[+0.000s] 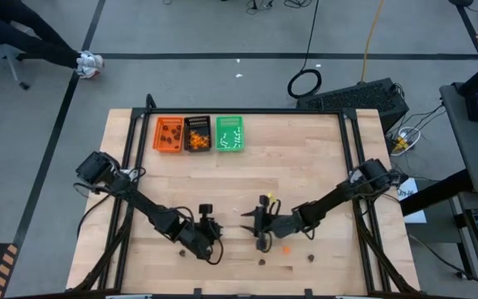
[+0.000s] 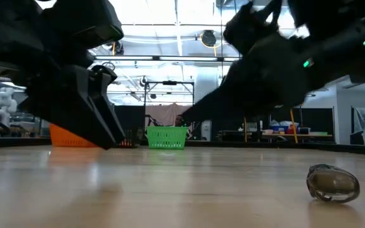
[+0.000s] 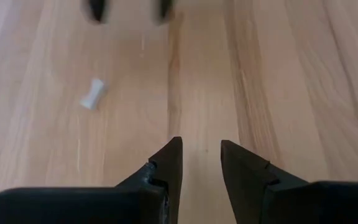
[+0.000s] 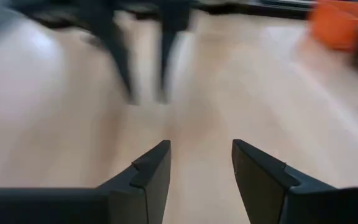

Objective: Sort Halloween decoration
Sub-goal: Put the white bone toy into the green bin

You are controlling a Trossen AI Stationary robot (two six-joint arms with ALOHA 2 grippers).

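Observation:
Both grippers hover low over the near middle of the table, facing each other and holding nothing. My left gripper (image 1: 212, 227) (image 3: 201, 149) is open; a small white stick (image 3: 92, 94) lies flat on the wood ahead of it. My right gripper (image 1: 260, 224) (image 4: 201, 149) is open too. Near it lie an orange blob (image 1: 286, 247) and two dark brown blobs (image 1: 262, 261) (image 1: 312, 257). One dark blob (image 2: 332, 183) shows close in the low view. More trinkets fill the trays.
Three small trays stand side by side near the far edge: orange (image 1: 169, 134), black (image 1: 197, 134) and green (image 1: 229, 134). Bare wood (image 1: 305, 166) lies between them and the grippers. The near table edge is close behind the loose trinkets.

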